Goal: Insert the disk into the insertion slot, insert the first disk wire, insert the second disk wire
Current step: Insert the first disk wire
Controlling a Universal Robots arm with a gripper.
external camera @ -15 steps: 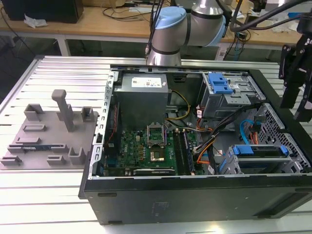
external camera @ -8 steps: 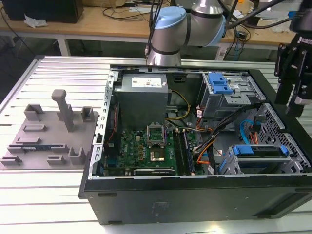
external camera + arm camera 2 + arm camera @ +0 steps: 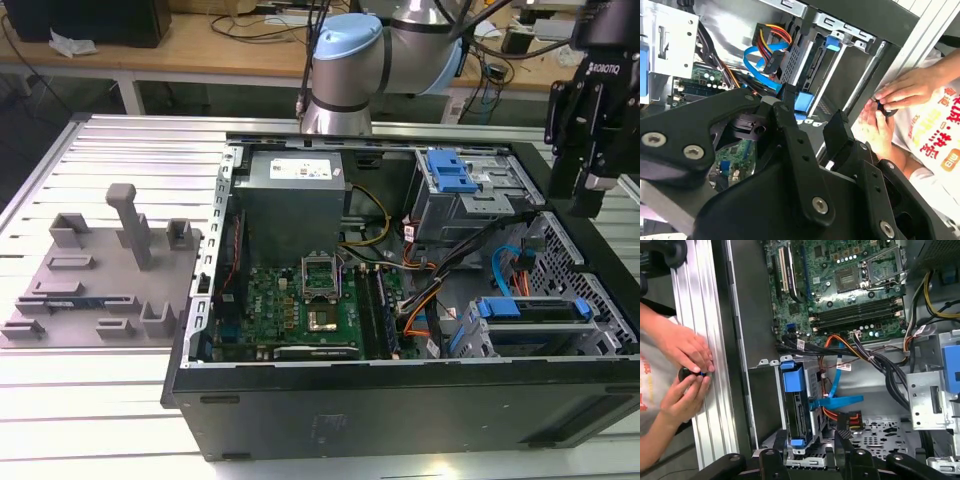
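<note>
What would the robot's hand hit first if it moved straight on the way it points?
Probably the disk sitting in the insertion slot, straight ahead of the open hand, though depth is hard to judge.

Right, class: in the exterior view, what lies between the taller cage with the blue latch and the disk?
The second disk wire, a flat blue loop, hangs between the taller cage and the disk in the exterior view.

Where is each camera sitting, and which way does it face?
Exterior view: above the table, looking down into the open case; arm and gripper show.
First wrist view: on the wrist, looking down at the disk; gripper in foreground.
Second wrist view: on the wrist, looking past the gripper into the case.
Shared: both wrist views show a person's hands and the blue cable.
</note>
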